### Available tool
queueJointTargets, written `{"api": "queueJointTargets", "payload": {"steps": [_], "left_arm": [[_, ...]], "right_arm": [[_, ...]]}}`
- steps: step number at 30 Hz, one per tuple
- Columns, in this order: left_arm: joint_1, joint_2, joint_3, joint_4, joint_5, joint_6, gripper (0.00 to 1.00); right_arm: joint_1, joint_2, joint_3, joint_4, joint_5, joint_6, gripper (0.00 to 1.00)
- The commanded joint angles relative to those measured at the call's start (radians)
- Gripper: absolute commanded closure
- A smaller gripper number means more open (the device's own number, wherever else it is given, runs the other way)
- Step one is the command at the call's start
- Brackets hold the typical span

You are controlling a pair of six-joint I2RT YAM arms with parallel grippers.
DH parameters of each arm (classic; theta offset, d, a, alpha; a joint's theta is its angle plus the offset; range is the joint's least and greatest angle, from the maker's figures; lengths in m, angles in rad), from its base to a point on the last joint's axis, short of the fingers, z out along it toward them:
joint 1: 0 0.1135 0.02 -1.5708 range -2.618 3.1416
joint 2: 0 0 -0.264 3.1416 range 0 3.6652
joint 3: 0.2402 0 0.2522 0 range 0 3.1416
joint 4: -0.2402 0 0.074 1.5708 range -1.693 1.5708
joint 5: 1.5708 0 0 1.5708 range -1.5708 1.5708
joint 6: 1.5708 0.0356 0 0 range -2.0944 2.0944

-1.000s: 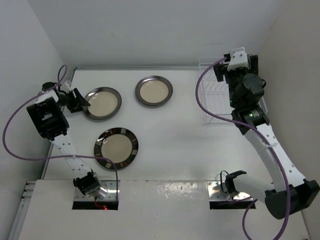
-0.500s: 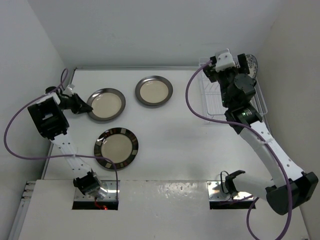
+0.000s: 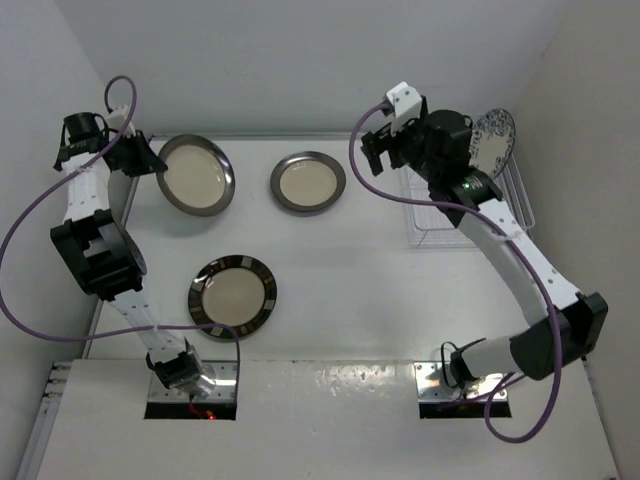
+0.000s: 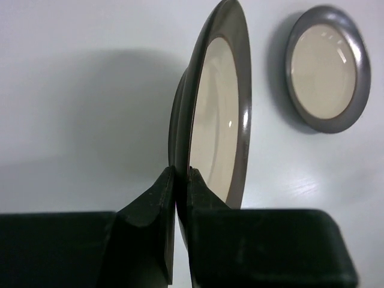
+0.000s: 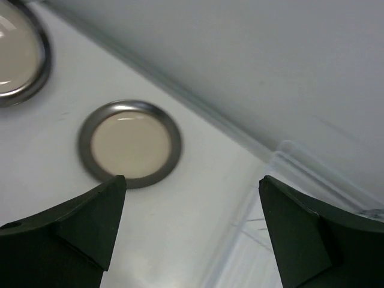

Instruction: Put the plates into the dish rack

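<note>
My left gripper (image 3: 142,160) (image 4: 181,171) is shut on the rim of a cream plate with a grey rim (image 3: 195,175) (image 4: 219,120), which is tilted up on edge above the table at the far left. A second grey-rimmed plate (image 3: 308,183) (image 4: 327,66) (image 5: 129,144) lies flat at the back middle. The dark striped plate (image 3: 232,297) lies flat nearer the front. The blue floral plate (image 3: 494,140) stands upright in the white wire dish rack (image 3: 445,238) (image 5: 270,240). My right gripper (image 3: 378,155) (image 5: 191,178) hangs open and empty just left of the rack.
White walls close in the table at the back and on both sides. The rack sits against the right wall. The left arm's purple cable (image 3: 30,230) loops along the left wall.
The left gripper shut on the grey-rimmed plate's rim and lifted it toward the back left, tilting it up. The right arm swung left off the rack, leaving the floral plate standing there.
</note>
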Motion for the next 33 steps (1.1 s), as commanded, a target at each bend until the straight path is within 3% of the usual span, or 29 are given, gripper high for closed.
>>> {"api": "queueJointTargets", "payload": {"steps": [1, 2, 5, 10, 12, 17, 25, 28, 29, 33], "left_arm": [[-0.024, -0.105, 0.096, 0.04, 0.086, -0.013, 1.0], [-0.04, -0.116, 0.096, 0.031, 0.086, -0.013, 1.0], [-0.078, -0.147, 0.129, 0.013, 0.118, 0.0, 1.0], [-0.179, -0.147, 0.215, -0.044, 0.332, 0.0, 1.0], [-0.253, -0.147, 0.231, -0.044, 0.387, 0.0, 1.0], [-0.37, -0.125, 0.255, -0.053, 0.454, -0.009, 1.0], [-0.452, -0.091, 0.294, -0.053, 0.53, -0.009, 1.0], [-0.474, -0.091, 0.294, -0.053, 0.53, -0.009, 1.0], [-0.483, -0.091, 0.283, -0.053, 0.53, -0.009, 1.0], [-0.492, -0.091, 0.283, -0.053, 0.54, -0.009, 1.0]], "right_arm": [[-0.003, 0.064, 0.015, 0.001, -0.27, 0.192, 0.08], [-0.004, 0.081, 0.003, 0.028, -0.295, 0.302, 0.08], [0.016, 0.139, -0.033, 0.131, -0.386, 0.395, 0.09], [0.071, 0.257, 0.009, 0.241, -0.421, 0.493, 0.1], [0.092, 0.327, 0.051, 0.249, -0.407, 0.505, 0.09], [0.043, 0.438, 0.056, 0.363, -0.492, 0.772, 0.0], [-0.013, 0.4, -0.083, 0.425, -0.435, 0.782, 0.03], [-0.024, 0.403, -0.122, 0.508, -0.487, 0.815, 0.26], [-0.027, 0.405, -0.137, 0.532, -0.516, 0.846, 0.46], [-0.027, 0.414, -0.178, 0.712, -0.642, 0.93, 0.73]]}}
